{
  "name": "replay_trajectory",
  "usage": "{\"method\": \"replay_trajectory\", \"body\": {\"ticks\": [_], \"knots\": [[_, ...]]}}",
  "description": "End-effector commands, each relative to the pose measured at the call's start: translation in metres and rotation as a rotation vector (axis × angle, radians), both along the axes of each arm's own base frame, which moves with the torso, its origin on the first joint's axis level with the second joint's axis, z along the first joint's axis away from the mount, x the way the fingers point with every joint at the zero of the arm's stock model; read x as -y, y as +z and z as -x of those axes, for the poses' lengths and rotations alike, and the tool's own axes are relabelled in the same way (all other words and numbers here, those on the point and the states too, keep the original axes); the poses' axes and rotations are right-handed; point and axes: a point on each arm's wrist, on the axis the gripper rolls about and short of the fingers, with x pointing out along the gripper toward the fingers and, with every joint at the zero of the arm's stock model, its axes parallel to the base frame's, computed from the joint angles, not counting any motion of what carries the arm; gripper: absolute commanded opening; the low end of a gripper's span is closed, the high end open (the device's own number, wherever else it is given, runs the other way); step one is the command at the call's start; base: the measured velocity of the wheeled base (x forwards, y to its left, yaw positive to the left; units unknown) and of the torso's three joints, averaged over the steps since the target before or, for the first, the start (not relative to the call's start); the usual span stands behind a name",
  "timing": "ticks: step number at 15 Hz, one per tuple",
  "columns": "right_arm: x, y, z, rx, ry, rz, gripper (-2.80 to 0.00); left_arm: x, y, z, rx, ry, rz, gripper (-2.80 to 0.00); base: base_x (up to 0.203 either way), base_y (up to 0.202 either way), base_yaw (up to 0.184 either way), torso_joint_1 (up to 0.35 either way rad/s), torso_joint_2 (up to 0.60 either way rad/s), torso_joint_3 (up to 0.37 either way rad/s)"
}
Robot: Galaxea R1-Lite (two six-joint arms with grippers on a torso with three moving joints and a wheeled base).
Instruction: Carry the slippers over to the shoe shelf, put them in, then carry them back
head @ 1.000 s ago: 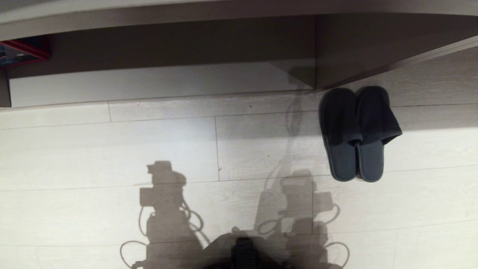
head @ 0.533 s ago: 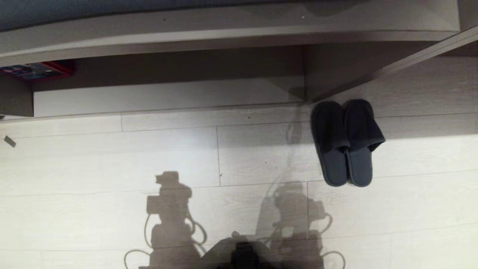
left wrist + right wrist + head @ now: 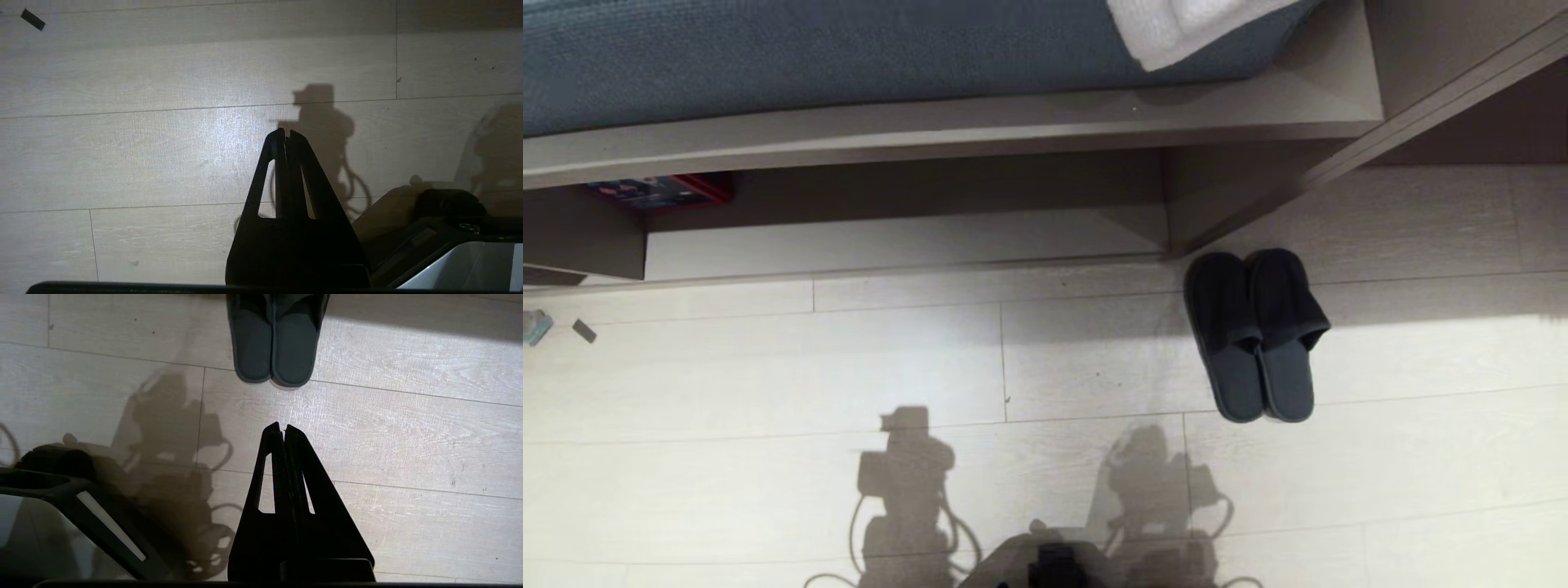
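Slippers (image 3: 1255, 335) are seen side by side on the floor (image 3: 768, 367), already brought back and set down, so the task is judged to be at its end. To their left the shelf (image 3: 898, 241) stands open. Toes point toward the unit, heels toward the robot; the long axis runs front to back. Left gripper (image 3: 285, 131) and right gripper (image 3: 283, 426) are closed and empty. Next, a descent with parted fingers is called for.
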Motion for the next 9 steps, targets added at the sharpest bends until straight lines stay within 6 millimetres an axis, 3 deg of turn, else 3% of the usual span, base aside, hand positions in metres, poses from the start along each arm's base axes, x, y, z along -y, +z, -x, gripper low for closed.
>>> {"method": "replay_trajectory", "body": {"ticks": [1, 9], "knots": [[0.0, -0.0002, -0.0004, -0.003, 0.001, -0.005, -2.8, 0.0, -0.0019, -0.0007, -0.006, 0.001, 0.002, -2.8, 0.0, 0.0, 0.0, -0.002, 0.0, 0.203], [0.0, 0.0, -0.0004, -0.001, 0.001, 0.003, -2.8, 0.0, -0.0021, -0.0005, -0.006, 0.001, 0.002, -2.8, 0.0, 0.0, 0.0, 0.002, 0.0, 0.203]]}}
